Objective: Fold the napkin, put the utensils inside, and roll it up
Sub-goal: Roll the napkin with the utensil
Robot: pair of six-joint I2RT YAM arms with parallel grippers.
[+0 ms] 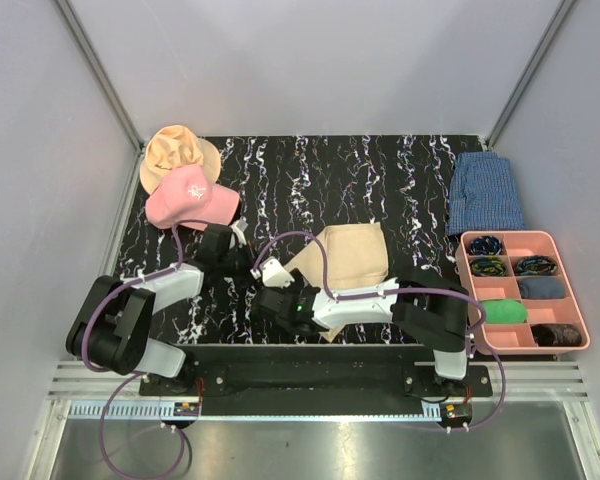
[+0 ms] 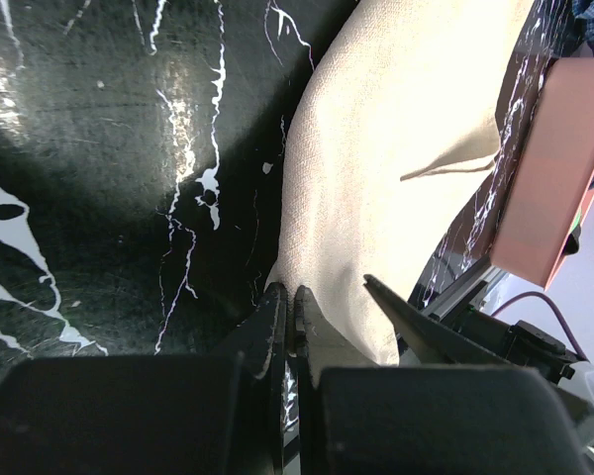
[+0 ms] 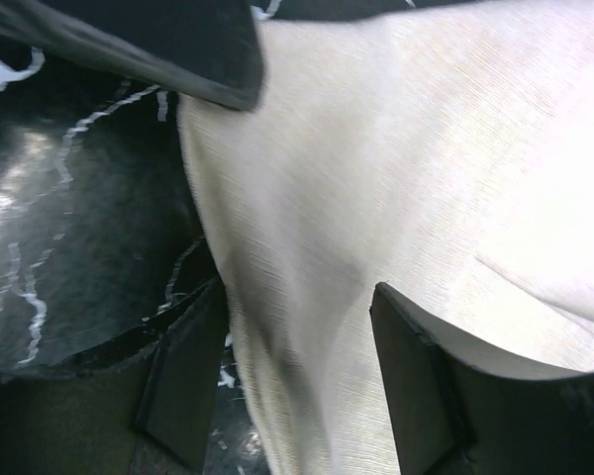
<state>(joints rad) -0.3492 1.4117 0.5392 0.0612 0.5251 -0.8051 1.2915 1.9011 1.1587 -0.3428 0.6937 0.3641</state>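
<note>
The beige napkin [image 1: 348, 255] lies partly folded on the black marbled table, and is seen in the left wrist view [image 2: 396, 148] and the right wrist view [image 3: 426, 178]. My left gripper [image 2: 287, 302] is shut, its tips at the napkin's near-left corner; cloth is pinched between the fingers. My right gripper [image 3: 297, 381] is open and straddles the napkin's edge, one finger [image 3: 183, 381] over the table and the other [image 3: 421, 396] over the cloth. From above, the left gripper [image 1: 252, 260] and right gripper [image 1: 280, 283] meet at that corner. The utensils are out of view.
A pink cap [image 1: 190, 197] and a tan hat [image 1: 175, 150] sit at the back left. A blue checked cloth [image 1: 486, 192] lies at the back right, above a pink compartment tray [image 1: 510, 236] holding small items. That tray [image 2: 559, 168] is close beside the napkin.
</note>
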